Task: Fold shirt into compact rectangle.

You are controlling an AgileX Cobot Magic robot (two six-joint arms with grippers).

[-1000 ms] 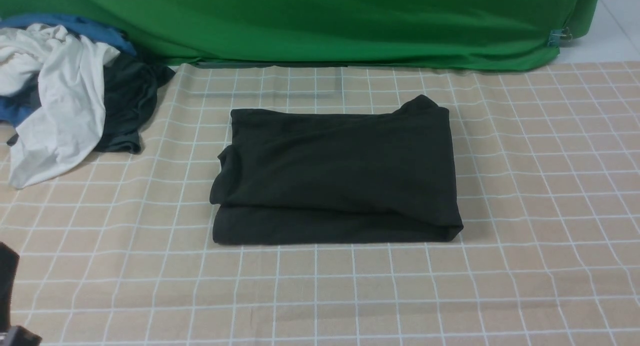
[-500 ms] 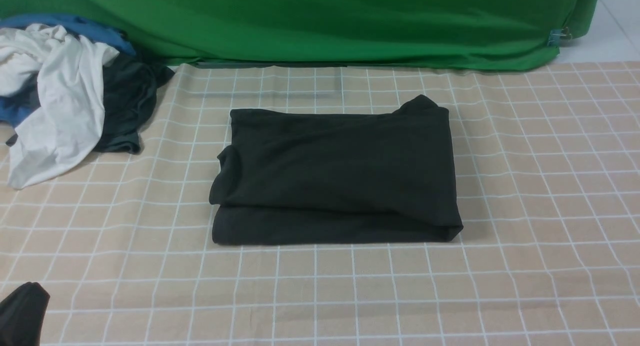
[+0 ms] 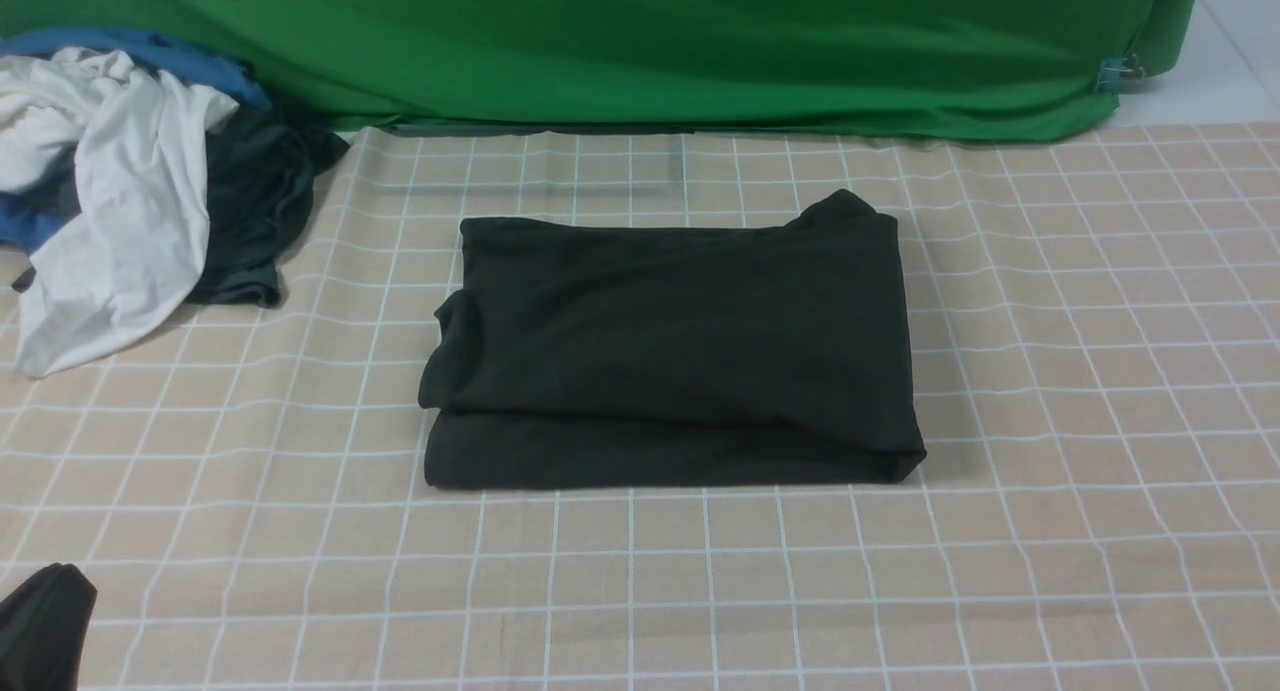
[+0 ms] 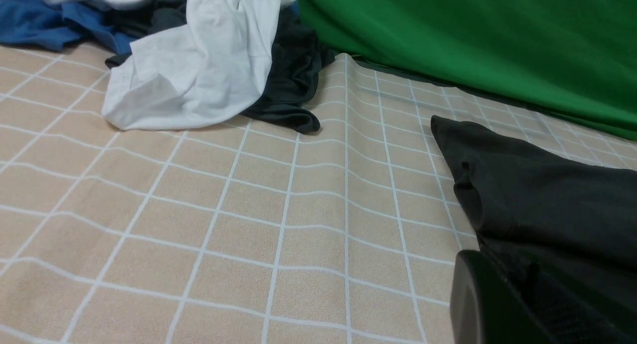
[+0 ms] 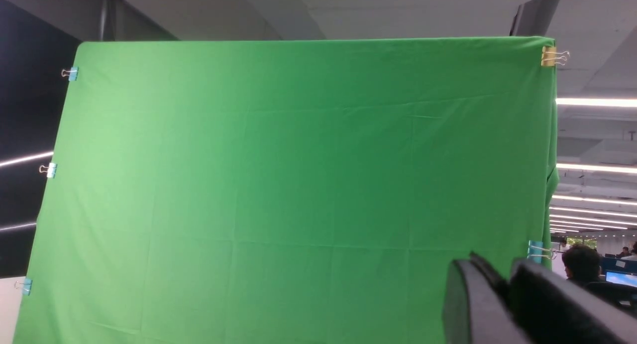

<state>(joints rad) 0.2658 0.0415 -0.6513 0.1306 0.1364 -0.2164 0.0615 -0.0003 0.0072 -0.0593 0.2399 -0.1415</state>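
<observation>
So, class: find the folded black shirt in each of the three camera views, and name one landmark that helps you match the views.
Front view: the black shirt lies folded in the middle of the checked cloth.
Left wrist view: the shirt shows at the right edge, partly behind the left fingers.
Right wrist view: not in it; this camera looks away from the table.
Shared landmark: the green backdrop appears in all three.

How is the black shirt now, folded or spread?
Folded: the shirt lies as a compact rectangle, with stacked layers showing along its near edge on the checked cloth.
</observation>
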